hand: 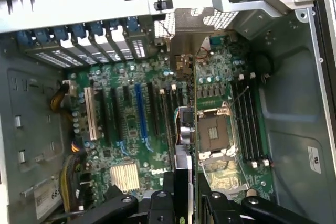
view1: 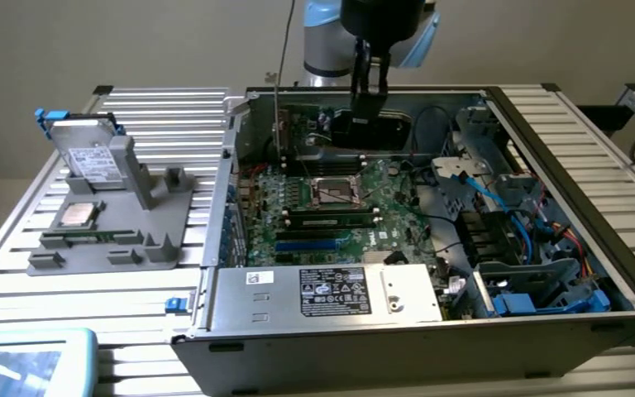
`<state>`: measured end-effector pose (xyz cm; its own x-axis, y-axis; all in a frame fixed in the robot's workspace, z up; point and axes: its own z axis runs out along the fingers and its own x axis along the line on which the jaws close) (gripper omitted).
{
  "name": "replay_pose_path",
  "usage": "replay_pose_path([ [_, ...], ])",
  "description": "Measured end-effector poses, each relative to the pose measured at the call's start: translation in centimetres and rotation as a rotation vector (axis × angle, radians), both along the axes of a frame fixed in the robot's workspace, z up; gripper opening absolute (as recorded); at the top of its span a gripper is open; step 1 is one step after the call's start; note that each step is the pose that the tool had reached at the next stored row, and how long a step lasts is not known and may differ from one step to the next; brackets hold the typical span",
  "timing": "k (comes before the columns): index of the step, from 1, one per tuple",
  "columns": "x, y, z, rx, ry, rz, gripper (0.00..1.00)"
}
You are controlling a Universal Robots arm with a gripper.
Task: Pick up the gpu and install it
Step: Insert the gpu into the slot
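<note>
Ops: Gripper (hand: 184, 183) fingers are sitting closest to the wrist cam, and I'm seeing them clamping the gpu (hand: 185, 129) edge-on between them.

Lab: Where's the card sitting?

Ops: It's hanging over the motherboard (hand: 131, 145), running parallel to the slots, with its edge passing just beside the CPU socket (hand: 215, 129). The metal bracket end is pointing at the case's rear wall. On the exterior view its black face is showing at the far end of the case (view1: 582, 157). I can't tell whether it's touching the board.

Lab: Arm pose?

Ops: The arm (view1: 346, 33) is coming straight down from the top of the exterior view, with the gripper pointing down into the open case.

Lab: Surroundings?

Ops: The case is lying on its side on a slatted metal table (view1: 163, 107). A plain beige wall is running behind it.

Lab: Counts?

Ops: I'm counting one arm, one gripper and one gpu. On the board I'm seeing one blue slot (hand: 139, 111) and one white slot (hand: 89, 114). One labelled power supply (view1: 329, 289) is sitting at the case's near end. At the exterior view's left, a grey holder (view1: 158, 207) is carrying one hard drive (view1: 88, 153) standing upright, plus one processor chip (view1: 80, 213) and one memory stick (view1: 80, 238) lying flat.
</note>
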<state>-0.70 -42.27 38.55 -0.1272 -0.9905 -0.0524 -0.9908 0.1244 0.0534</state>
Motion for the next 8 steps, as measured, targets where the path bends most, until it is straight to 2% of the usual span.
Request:
replay_pose_path([
  [8, 0.0, 0.0, -0.15, 0.0, -0.0005, 0.146, 0.27],
])
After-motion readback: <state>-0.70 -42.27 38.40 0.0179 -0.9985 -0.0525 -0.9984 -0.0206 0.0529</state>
